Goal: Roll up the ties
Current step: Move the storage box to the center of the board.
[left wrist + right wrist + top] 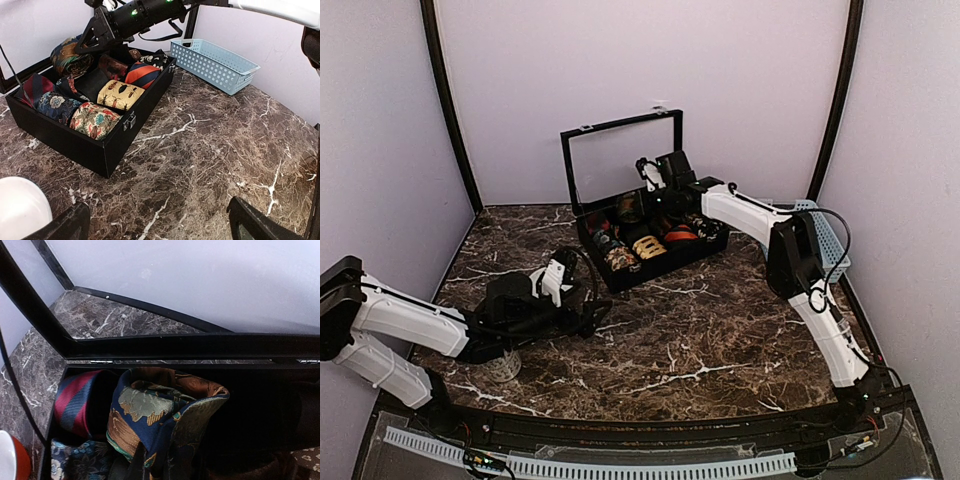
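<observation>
- The right gripper (84, 46) is seen clenched on a rolled tie (69, 56), dark green and brown with orange patches.
- The rolled tie is held at the back left corner of the open black box (107, 150), just beside a red-and-navy striped roll (79, 401); whether it rests on the box floor cannot be told.
- Other rolls are packed in the box: a yellow beetle-print roll (120, 95), an orange-and-navy striped roll (142, 74) and a cream floral roll (94, 120).
- The box lid (620, 155) is stood upright behind the box.
- The left gripper (157, 207) is held released, jaws spread wide and low over the marble table (210, 150), well apart from the box.
- A blue perforated basket (215, 62) is placed to the right of the box.
</observation>
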You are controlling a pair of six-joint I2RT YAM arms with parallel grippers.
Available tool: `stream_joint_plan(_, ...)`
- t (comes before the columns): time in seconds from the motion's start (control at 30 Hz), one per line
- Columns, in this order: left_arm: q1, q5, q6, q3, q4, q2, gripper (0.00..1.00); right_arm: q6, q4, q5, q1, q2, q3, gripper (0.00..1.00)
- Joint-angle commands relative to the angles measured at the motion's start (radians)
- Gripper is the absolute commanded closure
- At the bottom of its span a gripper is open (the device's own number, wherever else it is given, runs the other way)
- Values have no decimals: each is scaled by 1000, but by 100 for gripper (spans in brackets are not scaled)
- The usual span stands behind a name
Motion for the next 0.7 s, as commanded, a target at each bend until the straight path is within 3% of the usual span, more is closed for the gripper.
stream_joint_plan(0.0, 1, -8, -9, -22, 33, -30, 1, -25, 64, 27, 9, 58, 54, 100)
stream_joint_plan(0.67, 1, -19, -3, -27, 36, -21, 1, -55, 64, 41, 32, 180, 56, 100)
